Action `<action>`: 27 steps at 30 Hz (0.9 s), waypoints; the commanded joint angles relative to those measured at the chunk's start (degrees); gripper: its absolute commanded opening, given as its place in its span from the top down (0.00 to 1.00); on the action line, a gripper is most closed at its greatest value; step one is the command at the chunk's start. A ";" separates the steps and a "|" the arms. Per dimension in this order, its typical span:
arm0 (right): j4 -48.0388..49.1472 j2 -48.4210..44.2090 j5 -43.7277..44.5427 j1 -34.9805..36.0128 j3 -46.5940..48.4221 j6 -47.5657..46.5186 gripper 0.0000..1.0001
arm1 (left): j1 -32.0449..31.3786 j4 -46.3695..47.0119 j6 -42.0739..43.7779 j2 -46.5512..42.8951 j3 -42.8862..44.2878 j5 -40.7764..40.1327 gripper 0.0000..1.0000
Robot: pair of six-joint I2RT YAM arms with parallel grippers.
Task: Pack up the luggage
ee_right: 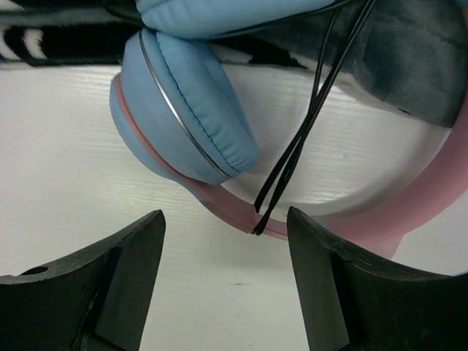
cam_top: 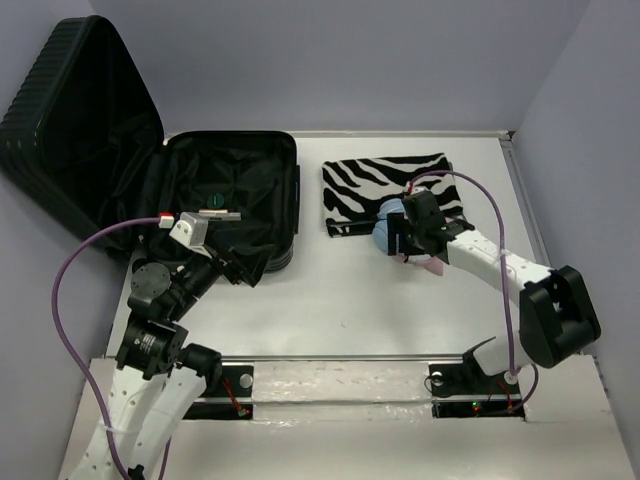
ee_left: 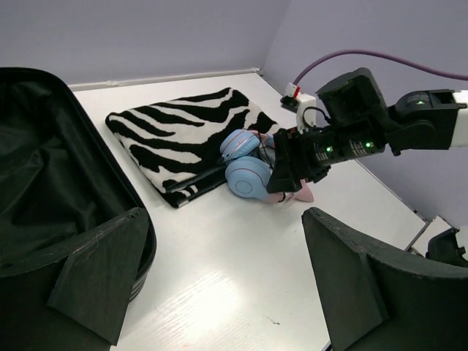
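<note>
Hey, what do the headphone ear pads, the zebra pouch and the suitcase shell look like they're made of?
Ear pads: smooth blue leatherette, probably, stitched seam visible. Zebra pouch: soft, fuzzy fabric, matte nap. Suitcase shell: hard ribbed plastic, apparently, slight sheen.

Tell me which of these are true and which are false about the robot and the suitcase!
1. The luggage lies open. True.
2. The headphones are inside the luggage. False: they lie outside it on the table, by the zebra-striped pouch.
3. The right gripper is at the headphones with its jaws apart. True.
4. The left gripper holds the zebra-striped pouch. False: it is open and empty, next to the luggage.
5. The headphones are green. False: they have blue cushions and a pink band.
</note>
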 commanded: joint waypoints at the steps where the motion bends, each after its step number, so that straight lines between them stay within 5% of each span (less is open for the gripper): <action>1: -0.74 4.32 -1.32 -0.20 3.58 -3.75 0.27 | -0.03 2.32 0.47 0.24 0.98 0.54 0.01; 9: -0.74 10.47 -1.23 -0.20 4.98 -4.54 0.29 | -0.03 2.58 0.47 0.59 1.07 0.98 0.01; 12: -0.48 13.20 -2.02 -0.20 6.13 -5.16 0.40 | 0.06 2.58 0.47 0.51 1.07 0.90 0.01; 19: -0.74 10.67 -3.43 -0.20 6.31 -6.74 0.87 | 0.24 2.67 0.47 0.59 1.07 1.07 0.01; 27: -7.85 1.71 -1.49 3.39 10.96 -8.32 0.93 | 0.41 3.02 0.38 0.86 0.98 1.60 0.01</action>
